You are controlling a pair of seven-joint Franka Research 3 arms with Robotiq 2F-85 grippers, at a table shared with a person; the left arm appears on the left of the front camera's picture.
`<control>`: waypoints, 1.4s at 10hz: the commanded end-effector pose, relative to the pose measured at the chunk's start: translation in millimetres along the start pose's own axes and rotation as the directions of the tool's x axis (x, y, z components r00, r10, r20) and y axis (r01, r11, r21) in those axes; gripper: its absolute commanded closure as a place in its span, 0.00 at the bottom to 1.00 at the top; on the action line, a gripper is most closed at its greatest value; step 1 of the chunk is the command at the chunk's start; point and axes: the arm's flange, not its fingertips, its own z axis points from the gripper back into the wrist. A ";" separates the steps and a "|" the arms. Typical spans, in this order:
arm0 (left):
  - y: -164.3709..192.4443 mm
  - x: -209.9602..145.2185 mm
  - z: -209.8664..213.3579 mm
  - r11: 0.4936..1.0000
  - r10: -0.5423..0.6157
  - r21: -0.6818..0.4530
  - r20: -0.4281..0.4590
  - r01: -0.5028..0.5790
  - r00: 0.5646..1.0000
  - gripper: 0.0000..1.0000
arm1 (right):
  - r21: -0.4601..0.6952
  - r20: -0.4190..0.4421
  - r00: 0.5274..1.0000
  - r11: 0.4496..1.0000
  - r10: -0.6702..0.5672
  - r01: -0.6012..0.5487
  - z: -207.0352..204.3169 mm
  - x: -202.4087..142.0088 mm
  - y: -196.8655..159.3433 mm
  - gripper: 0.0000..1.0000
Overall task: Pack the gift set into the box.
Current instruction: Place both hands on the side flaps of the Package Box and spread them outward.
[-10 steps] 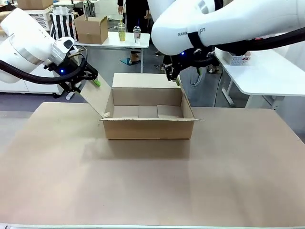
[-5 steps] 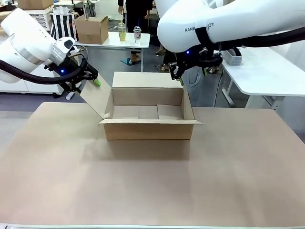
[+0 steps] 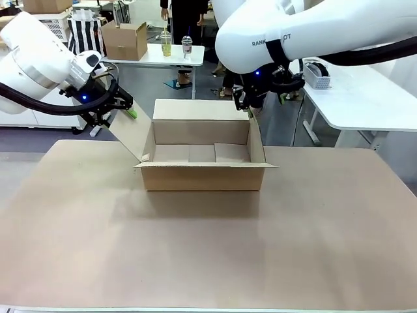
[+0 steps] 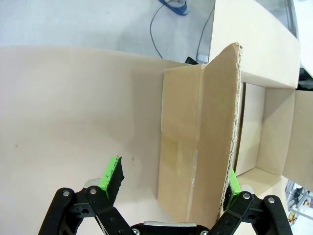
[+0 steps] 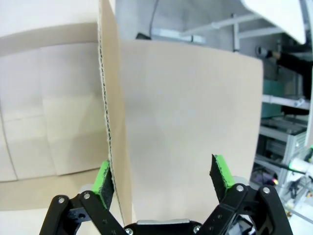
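Note:
The box (image 3: 203,175) stands open on the far middle of the table, its inside bare. Its left flap (image 3: 132,134) slants up and outward. My left gripper (image 3: 128,111) is at that flap's top edge; in the left wrist view my left gripper (image 4: 173,174) is open with the flap (image 4: 198,147) between its fingers, close to the right pad (image 4: 233,180). My right gripper (image 3: 247,108) hovers at the box's back right corner. In the right wrist view my right gripper (image 5: 161,174) is open astride the right flap (image 5: 113,122), whose edge runs beside the left pad (image 5: 103,179). The gift set is out of view.
The brown table top (image 3: 208,248) stretches wide in front of the box. Behind, a white table carries a small cube-like carton (image 3: 124,40) and two cups (image 3: 166,44). Another white table (image 3: 365,98) with a basket (image 3: 317,75) stands at the right. A person (image 3: 186,19) stands far back.
My right arm has shifted to the right and back, carrying its gripper from the back flap's right end to the box's back right corner. The left arm has not moved.

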 end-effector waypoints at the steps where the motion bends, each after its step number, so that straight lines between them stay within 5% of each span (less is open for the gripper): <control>1: 0.0 -1.2 1.9 1.000 0.003 0.009 0.008 -0.003 1.000 0.00 | 0.068 -0.060 0.993 0.993 -0.098 0.101 -26.4 4.0 -25.3 0.00; 5: 0.0 -1.2 1.9 1.000 0.003 0.009 0.008 -0.003 1.000 0.00 | 0.224 -0.244 0.948 0.940 -0.203 0.259 -77.7 6.3 -74.3 0.00; 8: 0.0 -1.2 1.9 1.000 0.003 0.009 0.008 -0.003 1.000 0.00 | 0.446 -0.321 0.904 0.797 -0.281 0.406 -121.3 -2.7 -106.6 0.00; 9: 0.0 -1.2 1.9 1.000 0.003 0.009 0.008 -0.003 1.000 0.00 | 0.261 -0.302 0.920 0.907 -0.249 0.331 -97.5 18.1 -84.5 0.00; 14: 0.0 -1.2 1.9 1.000 0.003 0.009 0.008 -0.003 1.000 0.00 | 0.261 -0.302 0.920 0.907 -0.249 0.331 -97.5 18.1 -84.5 0.00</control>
